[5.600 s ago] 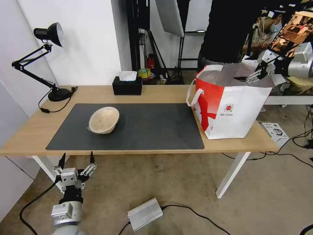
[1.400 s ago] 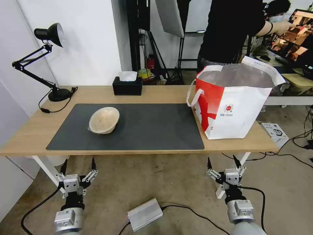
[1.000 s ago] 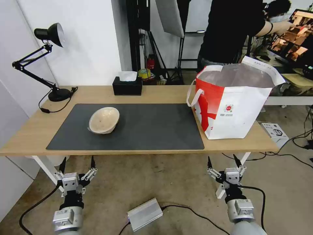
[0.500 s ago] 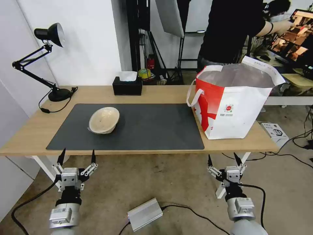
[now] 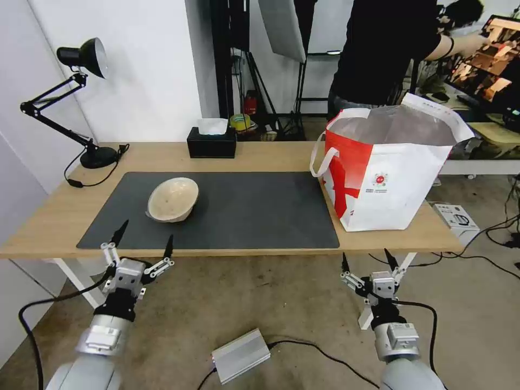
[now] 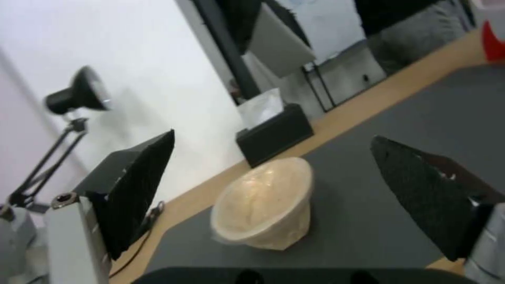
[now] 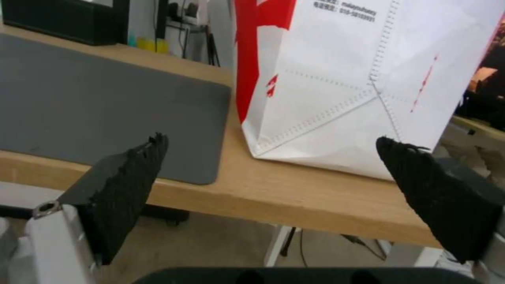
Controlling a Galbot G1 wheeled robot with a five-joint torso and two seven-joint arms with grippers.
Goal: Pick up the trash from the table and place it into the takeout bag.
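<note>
At the near edge of the tabletop (image 5: 65,216), your left hand (image 5: 143,246) has risen from lower down within the last half second; its fingers are spread and empty, tips now over the mat's (image 5: 244,216) front border. At 5 o'clock, your right hand (image 5: 365,261) is released too, parked low by the near edge after coming down from the bag's top. Just beyond the left hand, at 1 o'clock, the beige bowl (image 5: 173,199) lies tilted on the mat, unmoved. Farther, at 2 o'clock, the takeout bag (image 5: 387,173) stands open. You have likely begun the reach for the bowl.
</note>
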